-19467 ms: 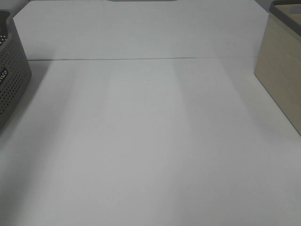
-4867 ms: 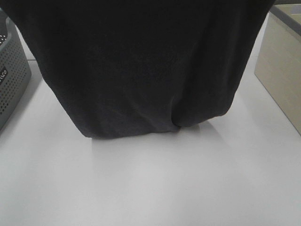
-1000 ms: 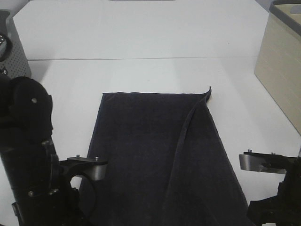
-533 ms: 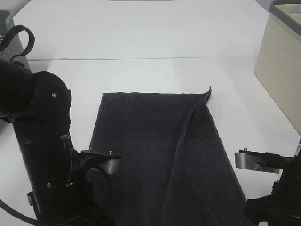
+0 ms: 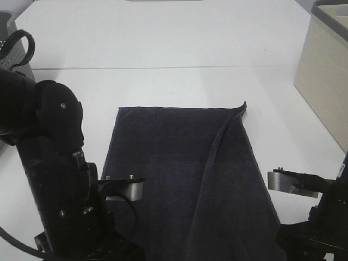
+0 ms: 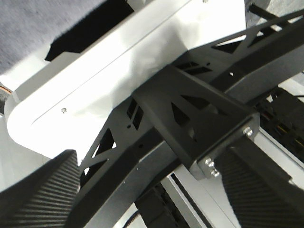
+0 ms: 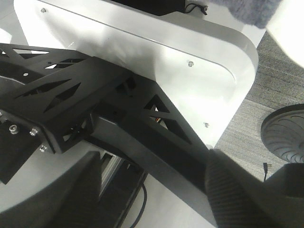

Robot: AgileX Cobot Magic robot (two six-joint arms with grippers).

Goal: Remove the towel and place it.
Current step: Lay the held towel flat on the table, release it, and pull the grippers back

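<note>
The dark towel (image 5: 185, 174) lies spread out flat in the middle of the white table (image 5: 163, 43). It runs the long way, from the far side toward the near side. Its far edge is straight. One long raised fold runs from the far right corner down toward the near end. That corner curls up a little. The near end goes out of the high view.

The left arm (image 5: 54, 163) stands tall and thick at the near left, just beside the towel's left edge. A silver part (image 5: 124, 190) on it sticks out sideways over that edge. The right arm (image 5: 321, 217) sits lower, in the near right corner. Its silver part (image 5: 293, 182) points in at the towel's right edge.

Both wrist cameras look down past the rounded table edge at the black frame (image 6: 190, 109) under it. A fuzzy bit of towel shows at the table edge in each.

The left gripper (image 6: 147, 190) has its two fingers (image 6: 42, 194) far apart, and nothing is between them. The right gripper (image 7: 152, 190) is spread wide too, and it holds nothing.

A grey basket (image 5: 5, 24) sits at the far left. A tan box (image 5: 326, 81) stands at the right.
</note>
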